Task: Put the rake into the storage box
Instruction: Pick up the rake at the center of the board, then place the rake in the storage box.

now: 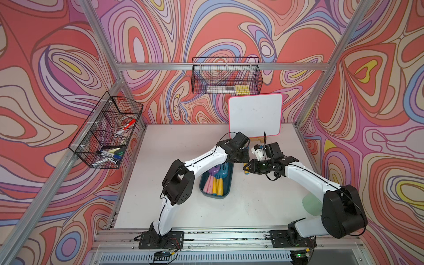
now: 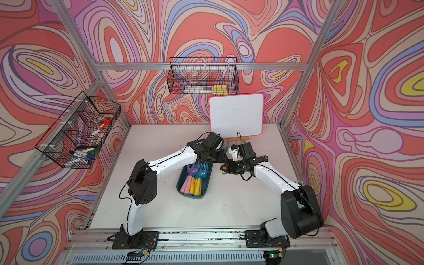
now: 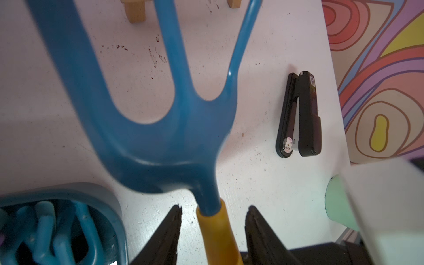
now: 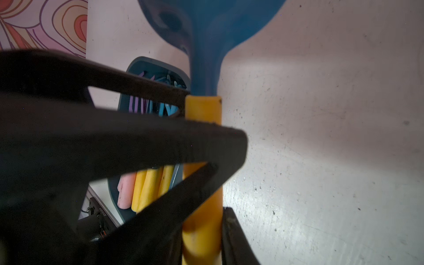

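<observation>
The rake has a blue pronged head and a yellow handle. My right gripper is shut on the lower part of that handle, holding the rake above the table just right of the storage box. My left gripper is open and straddles the handle near the head, with a gap on each side. In both top views the two grippers meet over the table, left gripper and right gripper. The teal box holds several toy tools with pink and yellow handles.
A black stapler lies on the table beyond the rake. A whiteboard stands on a wooden stand at the back. A pale green cup sits by the right arm. Wire baskets hang at the left and back.
</observation>
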Robot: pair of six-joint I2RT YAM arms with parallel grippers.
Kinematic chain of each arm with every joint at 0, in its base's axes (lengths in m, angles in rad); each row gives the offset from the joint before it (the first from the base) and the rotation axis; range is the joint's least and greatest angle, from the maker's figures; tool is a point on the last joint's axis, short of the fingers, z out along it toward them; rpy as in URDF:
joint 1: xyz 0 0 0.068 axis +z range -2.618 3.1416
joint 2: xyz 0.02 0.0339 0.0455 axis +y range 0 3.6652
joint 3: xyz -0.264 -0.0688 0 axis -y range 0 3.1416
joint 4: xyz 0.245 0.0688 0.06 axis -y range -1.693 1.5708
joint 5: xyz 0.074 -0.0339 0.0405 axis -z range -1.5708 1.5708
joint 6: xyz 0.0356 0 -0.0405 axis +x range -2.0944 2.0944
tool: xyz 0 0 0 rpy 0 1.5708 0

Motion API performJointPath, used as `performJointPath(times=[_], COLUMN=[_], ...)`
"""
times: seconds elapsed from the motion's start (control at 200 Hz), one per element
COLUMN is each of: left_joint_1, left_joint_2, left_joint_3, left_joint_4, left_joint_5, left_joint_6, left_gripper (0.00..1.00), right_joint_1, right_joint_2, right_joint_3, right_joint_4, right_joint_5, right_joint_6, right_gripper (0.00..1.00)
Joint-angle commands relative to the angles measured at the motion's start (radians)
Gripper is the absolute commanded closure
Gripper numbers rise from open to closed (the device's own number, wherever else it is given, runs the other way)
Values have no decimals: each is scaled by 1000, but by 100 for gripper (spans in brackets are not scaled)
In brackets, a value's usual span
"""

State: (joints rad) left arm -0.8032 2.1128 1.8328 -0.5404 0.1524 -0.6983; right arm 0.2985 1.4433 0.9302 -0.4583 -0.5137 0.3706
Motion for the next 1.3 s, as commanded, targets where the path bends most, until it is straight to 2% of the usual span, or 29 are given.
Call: performJointPath(times=[0.0, 0.12, 0.351, 0.516, 0.586, 0.626, 0.701, 0.791, 0.962, 1.142, 1.292], left_joint_1=[-4, -5, -4, -5, -4, -1, 1, 4, 4, 4, 5], left_joint_2=[37, 40, 41, 14, -9, -23, -54, -97, -185, -278, -319], left_joint_3=[34, 39, 33, -17, -43, -55, -81, -116, -190, -287, -371], left_joint_4=[-40, -81, -99, -75, -72, -75, -79, -87, -136, -176, -179], left_joint_5=[0, -27, -34, -31, -44, -53, -67, -93, -147, -220, -236], left_joint_6=[-9, -4, -6, -10, -10, -9, -6, 0, 24, 31, 11], left_gripper=[52, 57, 75, 100, 100, 100, 100, 100, 100, 100, 100], right_joint_1=[16, 17, 17, 17, 17, 17, 17, 17, 17, 17, 17], right_joint_2=[-8, -16, -13, -18, -24, -27, -38, -57, -90, -83, -70], right_joint_3=[5, 4, 4, 2, 1, -1, -6, -17, -56, -66, -67], right_joint_4=[35, 48, 60, 59, 59, 60, 58, 58, 86, 96, 101], right_joint_5=[7, 15, 22, 30, 33, 36, 55, 98, 166, 168, 161], right_joint_6=[-21, -14, -5, -3, -1, -1, 4, 14, 33, 34, 33], right_gripper=[97, 97, 97, 96, 95, 90, 63, 51, 48, 48, 48])
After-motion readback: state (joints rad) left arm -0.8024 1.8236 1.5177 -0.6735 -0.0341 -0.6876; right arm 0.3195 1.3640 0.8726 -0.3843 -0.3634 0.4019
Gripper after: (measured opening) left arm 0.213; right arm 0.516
